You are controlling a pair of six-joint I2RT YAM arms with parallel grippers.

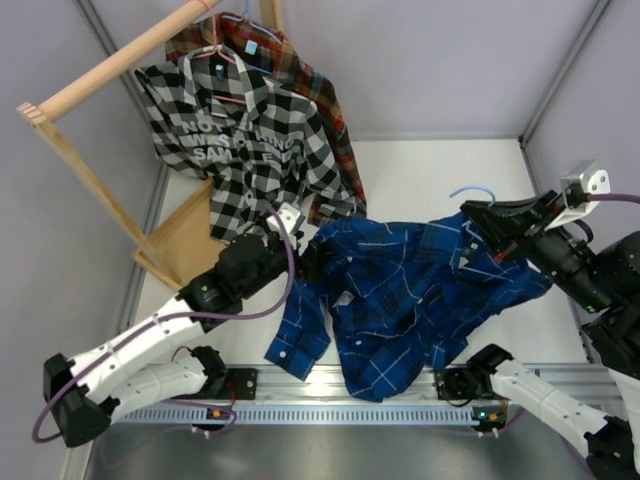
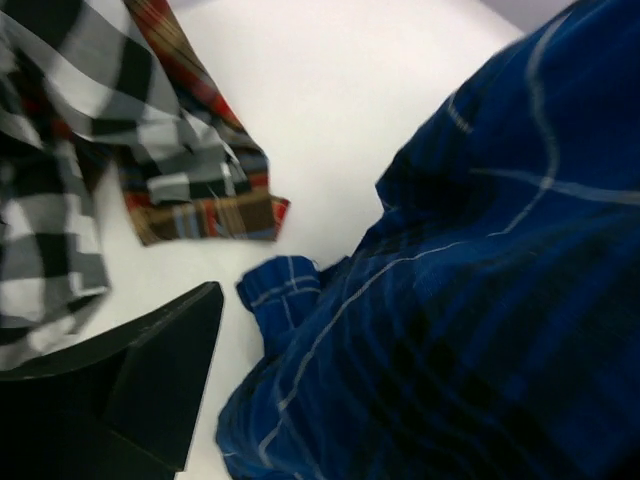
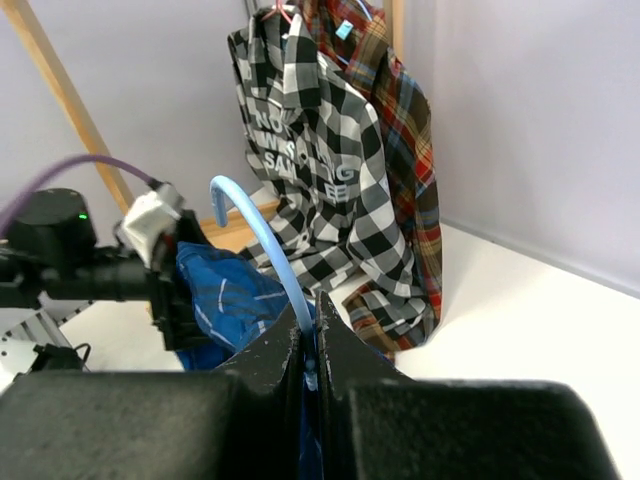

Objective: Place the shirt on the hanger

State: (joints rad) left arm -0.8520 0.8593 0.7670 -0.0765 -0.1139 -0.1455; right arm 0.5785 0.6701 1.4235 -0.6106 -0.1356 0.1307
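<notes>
The dark blue plaid shirt (image 1: 410, 290) hangs above the white table between my two grippers. It fills the right of the left wrist view (image 2: 480, 300). My left gripper (image 1: 308, 258) is at the shirt's left edge. Its left finger (image 2: 160, 380) stands well apart from the centre, so the jaws are open, and fabric lies over the hidden right finger. My right gripper (image 1: 487, 222) is shut on the neck of the light-blue hanger (image 1: 470, 190), whose hook (image 3: 262, 235) curves up from the closed fingers (image 3: 309, 335). The hanger's body is hidden in the shirt's collar end.
A wooden rack (image 1: 110, 65) stands at the back left, its base (image 1: 185, 240) close to my left gripper. On it hang a black-and-white checked shirt (image 1: 245, 150) on a pinkish-red hanger (image 1: 228, 52) and a red-brown plaid shirt (image 1: 330, 120). A metal rail (image 1: 330, 385) runs along the near edge.
</notes>
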